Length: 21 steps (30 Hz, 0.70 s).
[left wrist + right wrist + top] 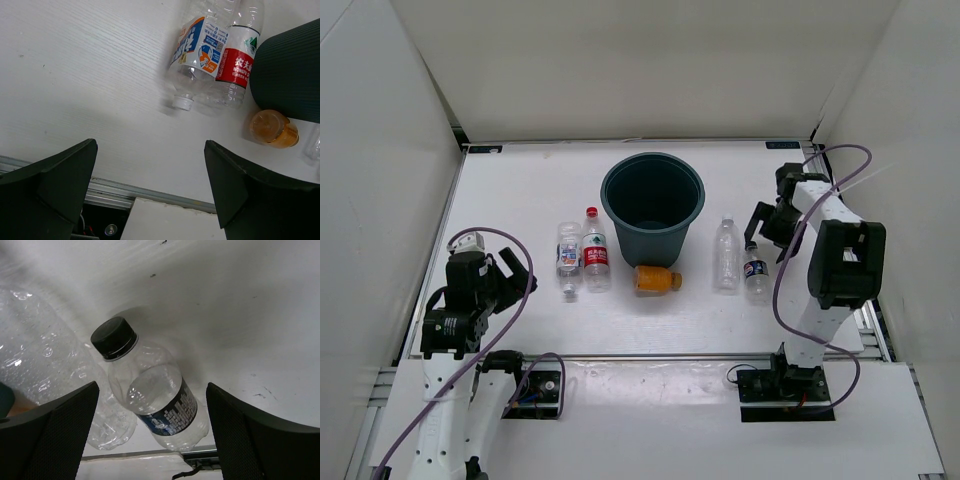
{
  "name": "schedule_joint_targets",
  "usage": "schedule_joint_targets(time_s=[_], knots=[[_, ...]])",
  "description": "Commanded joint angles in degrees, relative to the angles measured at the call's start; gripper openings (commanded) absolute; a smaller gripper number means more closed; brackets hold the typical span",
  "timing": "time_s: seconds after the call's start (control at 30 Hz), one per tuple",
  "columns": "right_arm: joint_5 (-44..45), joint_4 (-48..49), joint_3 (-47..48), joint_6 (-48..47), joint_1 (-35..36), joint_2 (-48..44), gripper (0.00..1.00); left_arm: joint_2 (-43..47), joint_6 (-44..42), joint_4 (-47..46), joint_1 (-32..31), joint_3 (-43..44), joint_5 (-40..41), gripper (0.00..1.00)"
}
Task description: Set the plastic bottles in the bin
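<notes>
The dark teal bin (653, 205) stands upright at the table's middle back. To its left lie a blue-white labelled bottle (568, 258) and a red-labelled bottle (595, 250); a squat orange bottle (657, 279) lies in front of it. On the right lie a plain clear bottle (726, 254) and a small black-capped bottle (756, 272). My right gripper (151, 405) straddles the black-capped bottle (155, 400), jaws apart with a gap on each side. My left gripper (150, 150) is open and empty near the front edge, short of the blue-white bottle (197, 50).
White walls close in the table on three sides. A metal rail (150, 195) runs along the table's front edge under my left gripper. Purple cables (520, 300) loop from both arms. The bin's ribbed wall (290, 70) stands beside the orange bottle (272, 128).
</notes>
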<state>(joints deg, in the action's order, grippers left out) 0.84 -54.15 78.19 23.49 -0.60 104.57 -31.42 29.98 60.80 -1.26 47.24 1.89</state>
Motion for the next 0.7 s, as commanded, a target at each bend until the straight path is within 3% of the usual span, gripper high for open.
schedule_joint_targets(time_s=[0.0, 0.4, 0.53, 0.57, 0.67], knots=[[0.1, 0.4, -0.1, -1.7, -0.1, 0.6, 0.91, 0.4, -0.4, -0.9, -0.1, 0.0, -0.3, 1.00], [-3.2, -0.7, -0.7, -1.7, -1.9, 7.6, 0.84, 0.9, -0.4, -0.9, -0.1, 0.0, -0.3, 1.00], [-6.5, -0.7, -1.8, -1.7, -5.3, 6.9, 0.66, 1.4, -0.4, -0.9, -0.1, 0.0, -0.3, 1.00], [-6.5, -0.7, -1.8, -1.7, -5.9, 5.8, 0.54, 1.4, -0.4, -0.9, -0.1, 0.0, -0.3, 1.00], [-5.5, -1.2, -2.4, 0.0, -7.7, 1.6, 0.43, 1.4, -0.4, -0.9, -0.1, 0.0, -0.3, 1.00]])
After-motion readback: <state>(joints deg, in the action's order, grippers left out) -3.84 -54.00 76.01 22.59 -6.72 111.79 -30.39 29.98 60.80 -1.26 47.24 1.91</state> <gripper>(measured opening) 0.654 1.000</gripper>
